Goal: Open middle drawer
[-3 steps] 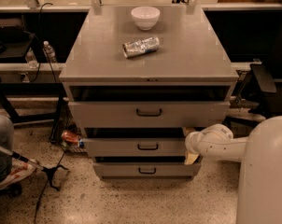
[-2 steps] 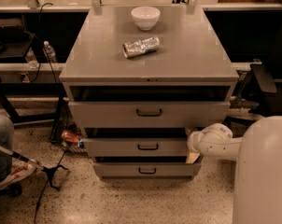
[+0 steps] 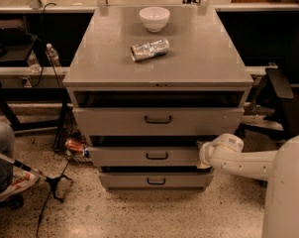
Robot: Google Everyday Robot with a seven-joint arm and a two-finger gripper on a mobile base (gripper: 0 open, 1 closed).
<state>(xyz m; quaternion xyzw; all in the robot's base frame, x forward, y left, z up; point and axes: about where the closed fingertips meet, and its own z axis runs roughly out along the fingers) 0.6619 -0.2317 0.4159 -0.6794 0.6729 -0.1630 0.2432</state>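
No readable text, label or number anywhere in view.
Nothing legible on the silvery can (image 3: 148, 49) lying on the table (image 3: 204, 58), nor on the water bottle (image 3: 52, 55) at left; the gripper (image 3: 204, 156) sits at the right end of the middle drawer (image 3: 134, 156) front.

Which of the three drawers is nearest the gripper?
The middle drawer: the gripper sits at its front's right end. The taller top drawer lies above it, the bottom drawer below.
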